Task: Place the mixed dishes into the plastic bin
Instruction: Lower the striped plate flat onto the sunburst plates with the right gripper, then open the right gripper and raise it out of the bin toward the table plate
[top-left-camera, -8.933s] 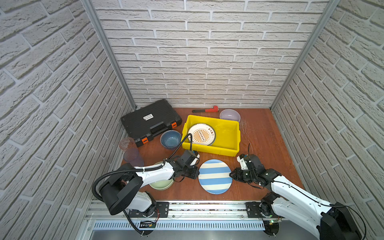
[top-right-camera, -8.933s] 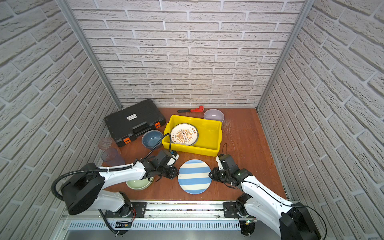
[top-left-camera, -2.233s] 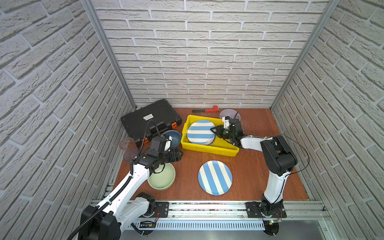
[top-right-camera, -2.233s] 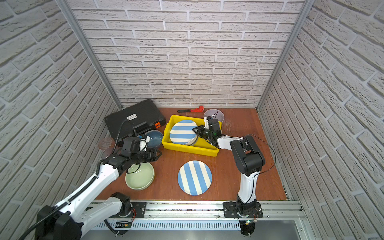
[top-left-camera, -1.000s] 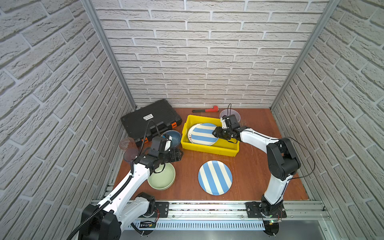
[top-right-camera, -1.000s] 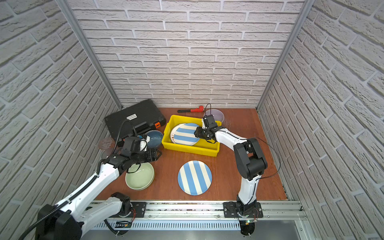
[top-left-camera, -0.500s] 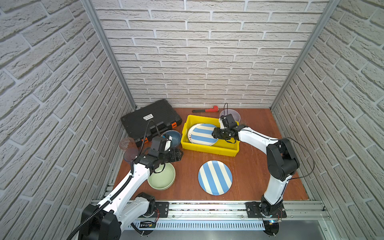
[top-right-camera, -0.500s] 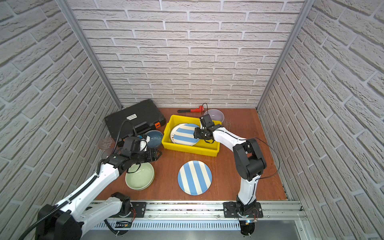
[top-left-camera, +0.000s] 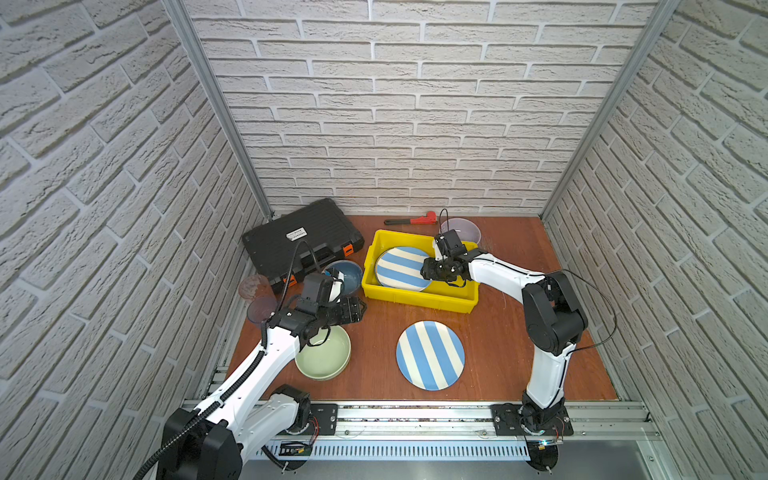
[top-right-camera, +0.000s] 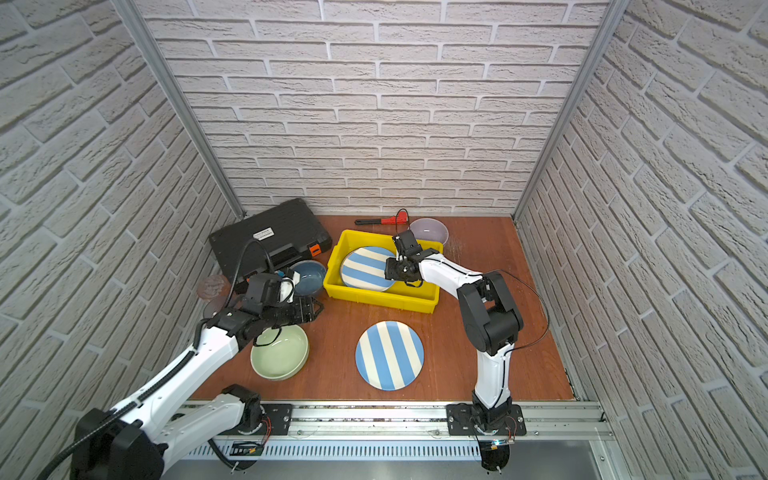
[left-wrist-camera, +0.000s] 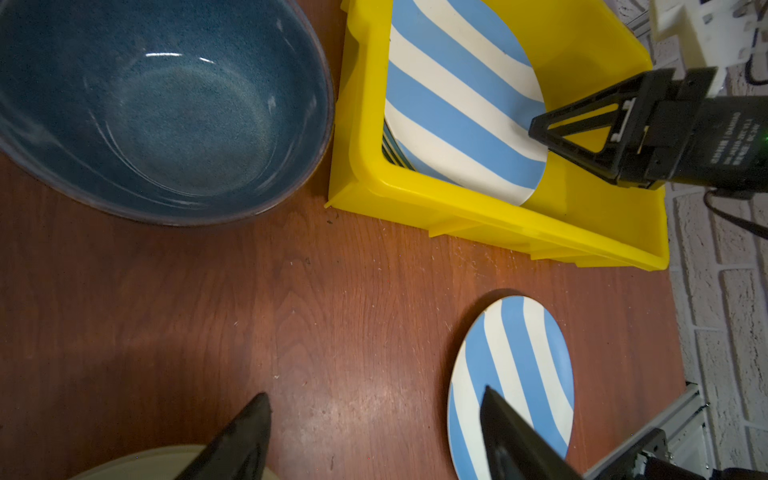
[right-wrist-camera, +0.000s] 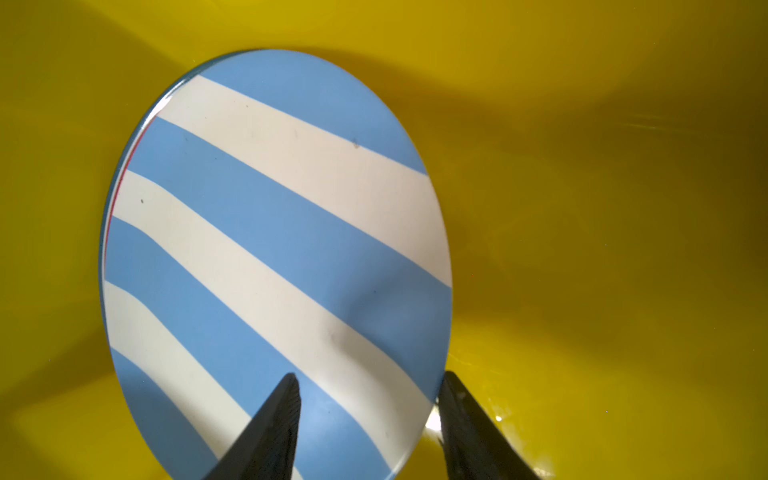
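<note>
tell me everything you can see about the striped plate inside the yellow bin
The striped plate is round, flat and glossy, with broad pale blue and cream bands, looking like ceramic or melamine. It lies face up, slightly tilted, in the left half of the yellow bin, on other plates whose edges peek out beneath. The right gripper is at its rim, jaws apart, one over its face, one past the edge.

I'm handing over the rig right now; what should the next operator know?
Left gripper: open, empty, above the table by the green bowl.
Right gripper: open, astride the rim of the striped plate in the bin.
Done: that plate lies in the bin on other plates.
To do: second striped plate, blue bowl, lavender bowl, green bowl, two tumblers, all on the table.
</note>
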